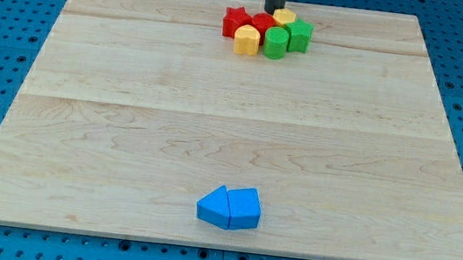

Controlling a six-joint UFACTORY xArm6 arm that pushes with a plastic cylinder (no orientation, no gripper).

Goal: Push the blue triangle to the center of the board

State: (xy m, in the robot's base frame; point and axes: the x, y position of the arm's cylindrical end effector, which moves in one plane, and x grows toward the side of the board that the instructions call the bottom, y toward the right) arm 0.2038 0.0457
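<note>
Two blue blocks touch each other near the view's bottom middle. The left one looks like the blue triangle (213, 207), pointing to the view's left. The right one is a blue blocky piece (244, 208). My tip (275, 12) is at the view's top, just behind a cluster of blocks and far from the blue pair. The dark rod rises out of the frame above it.
The cluster at the top middle holds a red star (237, 22), a red block (263, 23), a yellow block (284, 18), another yellow block (246, 40), a green cylinder (275, 42) and a green block (300, 35). The wooden board (128, 118) lies on a blue pegboard.
</note>
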